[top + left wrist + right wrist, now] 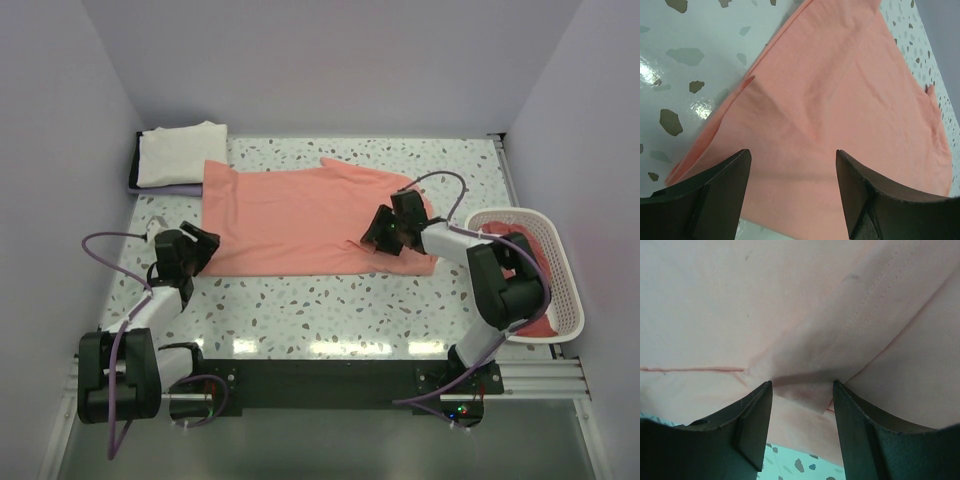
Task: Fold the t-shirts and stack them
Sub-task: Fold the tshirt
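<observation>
Hovering over the hem corner farthest from the white basket, the left gripper has its jaws wide apart and grips nothing. Well short of the basket, the right gripper is also open, straddling a stitched seam ridge without pinching it. Between them the salmon-pink t-shirt lies flat on the speckled table. Its long axis runs across the table toward the basket, with the straight hem away from it and what looks like the sleeve end nearest it. The cloth appears light, limp and quick to wrinkle, so it should drape rather than hold shape. Corners and doubled seams are likely the surest places to pinch. Darker pink-red t-shirts fill the basket. Far across from the basket, a folded cream-white t-shirt sits at the table's back corner.
</observation>
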Robot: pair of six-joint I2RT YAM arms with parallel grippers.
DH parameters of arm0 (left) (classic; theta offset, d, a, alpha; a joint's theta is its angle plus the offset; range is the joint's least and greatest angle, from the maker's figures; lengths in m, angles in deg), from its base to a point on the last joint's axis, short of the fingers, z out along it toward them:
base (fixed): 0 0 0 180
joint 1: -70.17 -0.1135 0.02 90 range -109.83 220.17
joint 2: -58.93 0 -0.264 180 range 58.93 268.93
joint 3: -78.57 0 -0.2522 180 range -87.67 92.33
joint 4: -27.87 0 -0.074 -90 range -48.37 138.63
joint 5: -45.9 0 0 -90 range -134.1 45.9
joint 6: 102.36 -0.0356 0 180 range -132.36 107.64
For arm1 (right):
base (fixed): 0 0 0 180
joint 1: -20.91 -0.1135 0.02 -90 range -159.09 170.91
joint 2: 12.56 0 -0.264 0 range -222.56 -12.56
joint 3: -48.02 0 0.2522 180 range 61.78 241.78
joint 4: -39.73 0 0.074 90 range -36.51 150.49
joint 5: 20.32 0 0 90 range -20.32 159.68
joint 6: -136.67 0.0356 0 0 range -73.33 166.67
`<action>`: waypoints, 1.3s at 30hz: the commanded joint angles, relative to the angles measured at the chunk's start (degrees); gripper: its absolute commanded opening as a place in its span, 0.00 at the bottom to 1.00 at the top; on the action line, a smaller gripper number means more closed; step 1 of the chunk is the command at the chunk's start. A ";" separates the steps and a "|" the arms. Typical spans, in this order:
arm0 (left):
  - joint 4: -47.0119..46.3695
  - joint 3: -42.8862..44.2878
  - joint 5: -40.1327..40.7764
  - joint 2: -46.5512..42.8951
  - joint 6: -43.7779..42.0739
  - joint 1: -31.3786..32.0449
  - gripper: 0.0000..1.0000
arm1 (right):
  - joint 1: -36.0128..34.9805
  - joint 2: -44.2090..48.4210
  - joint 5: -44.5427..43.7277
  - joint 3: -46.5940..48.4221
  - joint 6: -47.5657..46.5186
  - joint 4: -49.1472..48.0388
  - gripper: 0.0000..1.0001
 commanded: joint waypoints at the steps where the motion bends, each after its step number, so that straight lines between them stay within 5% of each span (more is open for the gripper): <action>1: -2.83 0.53 -0.29 0.27 -1.54 0.20 0.73 | -0.56 -1.22 -1.23 2.32 0.82 -1.81 0.55; 28: -1.68 1.94 -0.56 1.14 -1.98 0.20 0.74 | -1.53 -15.20 1.32 24.91 -0.06 2.67 0.55; 34: 0.07 2.03 0.23 0.27 -1.54 0.20 0.74 | -1.53 -13.45 0.70 31.59 -2.87 9.07 0.56; 39: 3.84 2.03 4.34 -2.36 -0.14 0.20 0.74 | -1.44 -7.74 -0.96 26.00 -2.88 9.62 0.56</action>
